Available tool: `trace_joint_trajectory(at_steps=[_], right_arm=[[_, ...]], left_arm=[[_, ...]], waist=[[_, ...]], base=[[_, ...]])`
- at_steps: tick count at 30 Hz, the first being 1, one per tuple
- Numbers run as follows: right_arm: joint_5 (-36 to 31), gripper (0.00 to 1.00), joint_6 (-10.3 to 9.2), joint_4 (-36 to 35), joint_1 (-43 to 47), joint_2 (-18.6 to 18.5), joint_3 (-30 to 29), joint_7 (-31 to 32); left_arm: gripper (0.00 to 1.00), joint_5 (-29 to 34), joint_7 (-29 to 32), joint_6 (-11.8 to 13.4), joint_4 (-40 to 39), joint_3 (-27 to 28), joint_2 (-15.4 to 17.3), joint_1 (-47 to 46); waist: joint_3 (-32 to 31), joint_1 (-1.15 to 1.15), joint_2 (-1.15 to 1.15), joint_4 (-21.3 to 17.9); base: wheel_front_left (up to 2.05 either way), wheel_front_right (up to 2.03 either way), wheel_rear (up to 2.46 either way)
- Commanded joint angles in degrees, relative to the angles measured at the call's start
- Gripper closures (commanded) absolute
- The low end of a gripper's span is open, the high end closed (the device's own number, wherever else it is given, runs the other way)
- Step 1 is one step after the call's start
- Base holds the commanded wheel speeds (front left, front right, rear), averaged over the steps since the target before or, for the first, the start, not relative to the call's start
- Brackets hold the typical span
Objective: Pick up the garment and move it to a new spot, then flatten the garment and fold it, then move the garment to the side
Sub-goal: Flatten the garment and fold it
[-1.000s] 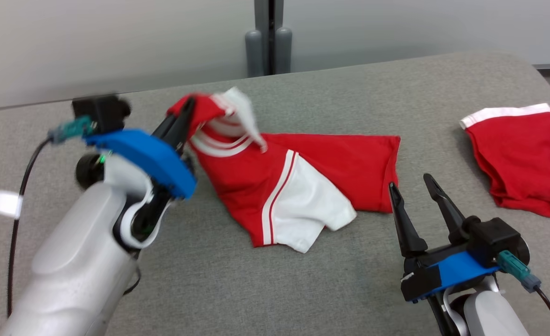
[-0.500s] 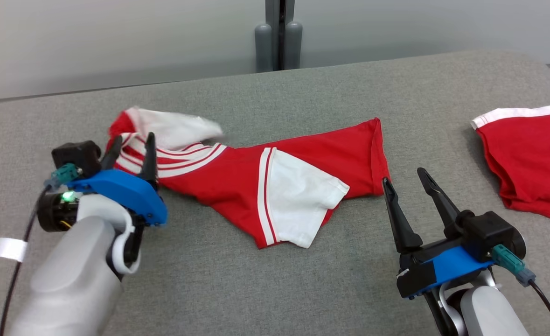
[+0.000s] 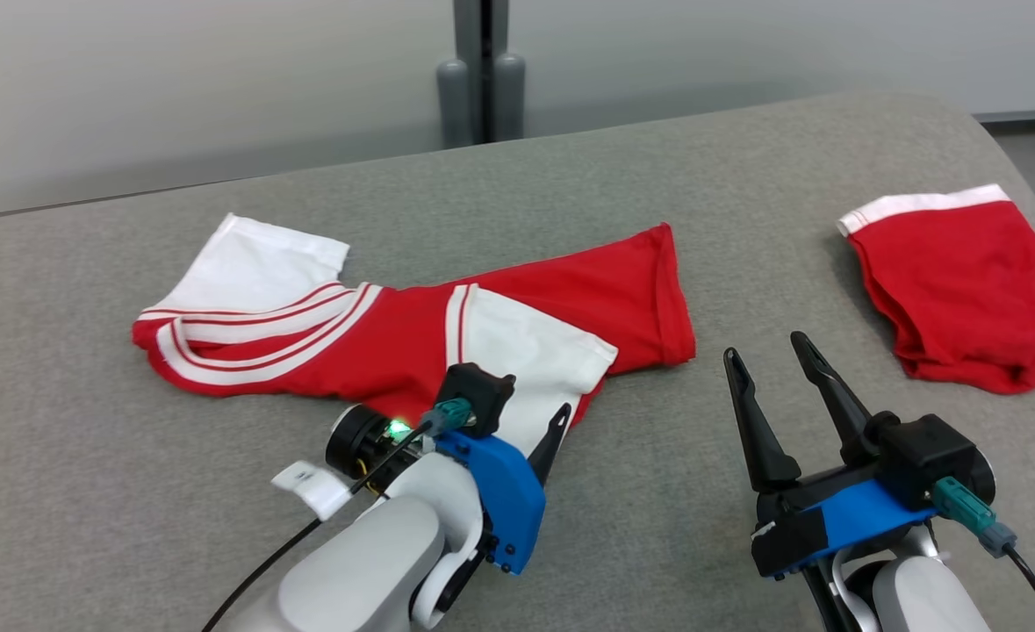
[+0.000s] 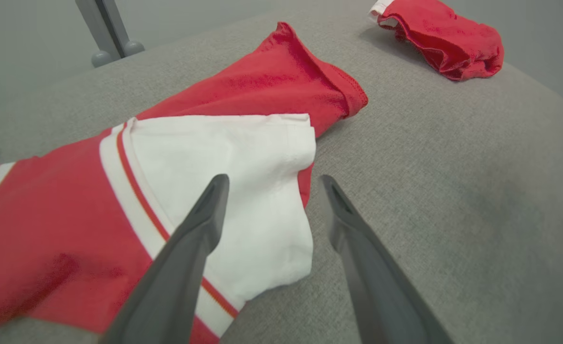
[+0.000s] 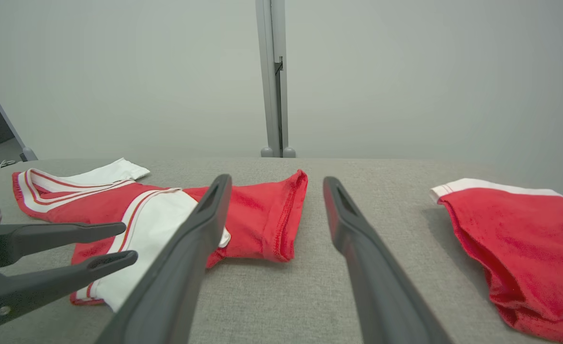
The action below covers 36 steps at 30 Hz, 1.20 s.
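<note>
**Surface**: grey woven covering with a fine, matte texture and a rounded far right corner.

**Garment**: soft red knit jersey with white sleeves and white-striped trim. It lies left of the surface's centre, partly flattened and still wrinkled. One white sleeve is folded over the red body toward the front edge.

**Left end effector**: dark tapered fingers spread, holding nothing, poised over that sleeve's hem. Contact cannot be confirmed.

**Right end effector**: fingers spread, empty, near the front edge, just right of the garment's red hem.

**Red shorts**: white waistband, rumpled, at the right edge, well apart from the garment.
</note>
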Motion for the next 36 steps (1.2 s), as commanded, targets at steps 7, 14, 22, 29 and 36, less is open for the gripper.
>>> trace_joint_trajectory(at_steps=[7,14,22,29,36], right_arm=[[1.2,0.0,0.01,0.2,-0.3,-0.1,0.7,-0.9],[1.7,0.0,0.01,0.9,-0.7,-0.1,0.2,-2.0],[2.5,0.0,0.01,2.0,-1.5,-0.1,0.7,-3.0],[2.0,0.0,0.01,2.3,-1.7,-0.1,0.0,-3.2],[1.7,0.0,0.01,2.0,-2.0,-0.1,0.1,-2.7]], left_arm=[[0.0,3.6,4.2,1.4,6.9,-3.6,-2.6,-5.2],[0.0,3.3,4.0,2.6,10.7,-2.3,-3.8,-8.3],[0.06,3.0,8.0,1.0,14.6,-3.8,-3.8,-9.9],[1.0,1.4,4.8,0.4,15.5,-1.8,-4.3,-10.4],[1.0,0.7,4.8,-0.5,16.7,-2.3,-5.1,-9.8]], waist=[[1.5,0.0,0.0,-4.3],[2.8,0.0,0.0,-6.6],[3.2,0.0,0.0,-7.5],[3.1,0.0,0.0,-6.6],[2.5,0.0,0.0,-4.9]], base=[[0.0,0.0,0.0],[0.0,0.0,0.0],[0.0,0.0,0.0],[0.0,0.0,0.0],[0.0,0.0,0.0]])
